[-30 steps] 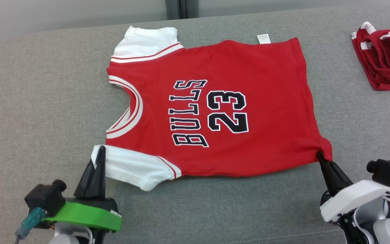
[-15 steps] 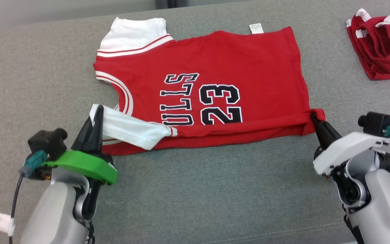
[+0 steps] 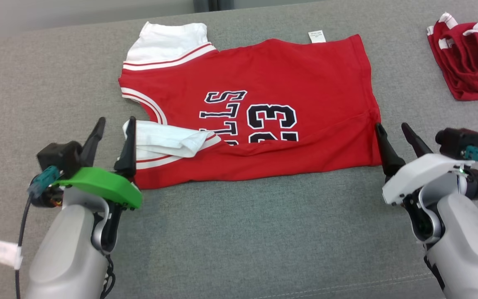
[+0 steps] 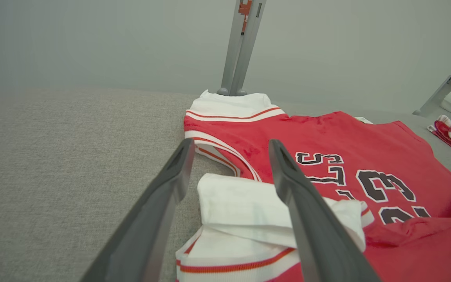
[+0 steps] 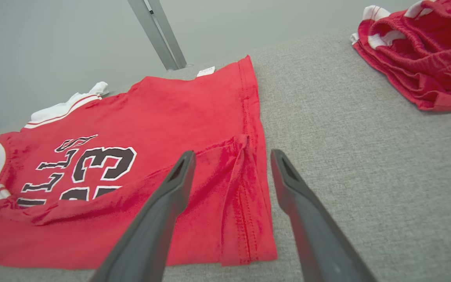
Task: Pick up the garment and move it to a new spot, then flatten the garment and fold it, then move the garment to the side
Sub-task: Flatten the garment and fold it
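Observation:
The garment [image 3: 272,74] is a red jersey with white sleeves and black "BULLS 23" lettering, lying on the grey padded surface [image 3: 243,232]. Its near edge is folded over and covers the lower part of the lettering. My left gripper [image 3: 115,122] stands open at the folded white sleeve [image 3: 160,141], holding nothing. In the left wrist view the left gripper [image 4: 231,143] has its fingers spread on either side of the sleeve [image 4: 241,196]. My right gripper [image 3: 391,126] is open just beside the garment's right hem. In the right wrist view the right gripper [image 5: 233,153] straddles the folded hem corner [image 5: 245,196].
A second crumpled red and white garment [image 3: 471,58] lies at the back right, also in the right wrist view [image 5: 425,58]. A grey metal post [image 4: 241,47] rises behind the surface. A seam [image 3: 347,286] runs along the surface's near edge.
Both grippers have opened and let go of the white sleeve and the hem corner. The near edge, carried farther away from me, now lies folded over the lettering.

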